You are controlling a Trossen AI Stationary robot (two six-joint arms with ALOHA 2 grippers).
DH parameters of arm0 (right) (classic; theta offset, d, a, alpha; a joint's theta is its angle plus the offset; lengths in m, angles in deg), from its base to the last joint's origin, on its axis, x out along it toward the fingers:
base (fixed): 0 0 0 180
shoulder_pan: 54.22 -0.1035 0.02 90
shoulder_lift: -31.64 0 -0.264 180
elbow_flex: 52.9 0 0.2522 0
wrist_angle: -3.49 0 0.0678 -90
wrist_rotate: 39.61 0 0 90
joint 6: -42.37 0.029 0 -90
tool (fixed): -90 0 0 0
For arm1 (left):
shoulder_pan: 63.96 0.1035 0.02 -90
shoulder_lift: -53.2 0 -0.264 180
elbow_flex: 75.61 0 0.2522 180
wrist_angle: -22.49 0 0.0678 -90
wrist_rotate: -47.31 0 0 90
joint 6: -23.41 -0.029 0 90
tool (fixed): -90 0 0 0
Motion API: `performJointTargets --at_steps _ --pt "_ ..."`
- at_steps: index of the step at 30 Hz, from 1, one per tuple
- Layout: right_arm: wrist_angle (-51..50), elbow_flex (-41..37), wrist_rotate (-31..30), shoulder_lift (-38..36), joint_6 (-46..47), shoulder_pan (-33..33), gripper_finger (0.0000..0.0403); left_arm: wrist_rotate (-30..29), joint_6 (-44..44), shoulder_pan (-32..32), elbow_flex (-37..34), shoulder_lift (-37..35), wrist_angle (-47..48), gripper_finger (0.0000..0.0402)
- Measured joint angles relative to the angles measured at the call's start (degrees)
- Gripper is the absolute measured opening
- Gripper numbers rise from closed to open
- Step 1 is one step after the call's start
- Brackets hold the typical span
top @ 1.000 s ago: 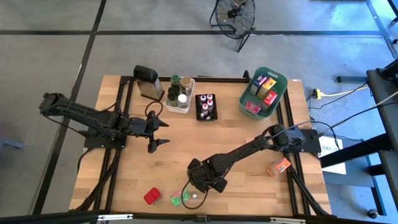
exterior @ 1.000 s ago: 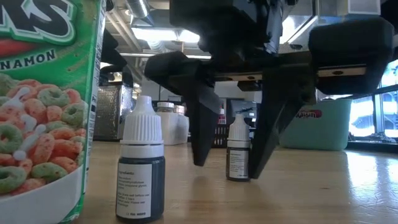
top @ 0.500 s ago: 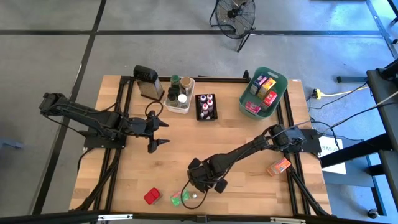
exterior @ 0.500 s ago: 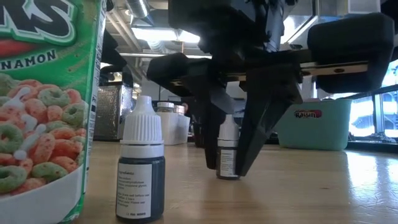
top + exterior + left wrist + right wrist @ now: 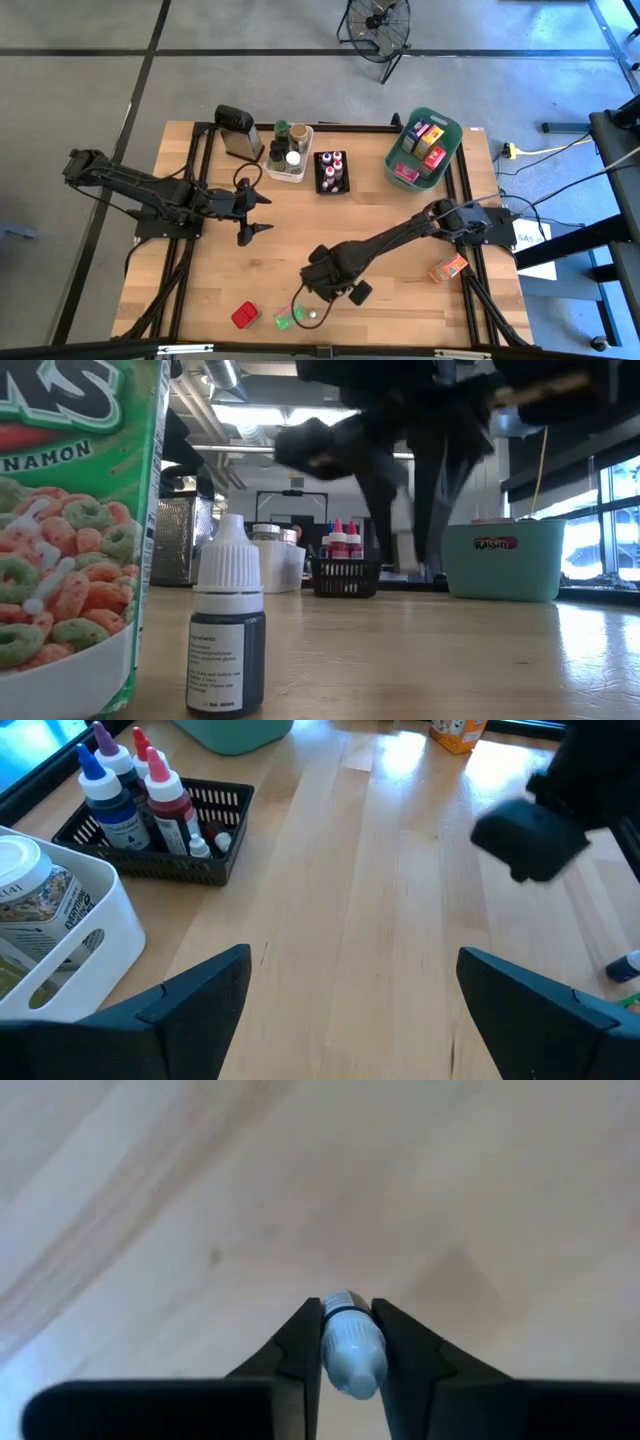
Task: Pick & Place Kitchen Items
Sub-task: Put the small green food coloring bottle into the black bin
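Above wood tabletop | right tool pinching small white-capped bottle

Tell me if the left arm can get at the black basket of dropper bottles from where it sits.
Probably yes. The left claw hangs open with bare table between it and the black basket; the right claw, shut on a small bottle, works farther off.

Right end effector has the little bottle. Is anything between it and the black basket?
Nothing visible. The bottle sits clamped in the right end effector, and only bare tabletop lies before the black basket. The left end effector waits off to the side.
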Motion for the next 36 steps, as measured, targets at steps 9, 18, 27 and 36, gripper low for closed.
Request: performJointTargets --at_steps 9,18,27,36 --pt "-17.61 10.33 -8.0 -0.62 6.6 7.34 0.0072 0.02 0.0 0.01 0.0 0.0 -0.02 0.0349" --pt "-16.62 10.41 -1.19 -6.52 4.0 20.65 0.0073 0.02 0.01 0.02 0.0 0.0 -0.14 0.0349" --pt "-12.1 6.11 1.78 -7.89 0.02 25.76 0.0073 0.04 0.0 0.0 0.0 0.0 -0.16 0.0349" --pt "-7.1 -3.56 5.84 -9.32 -1.45 32.65 0.0073 0.04 0.02 0.0 0.0 0.0 -0.27 0.0349"
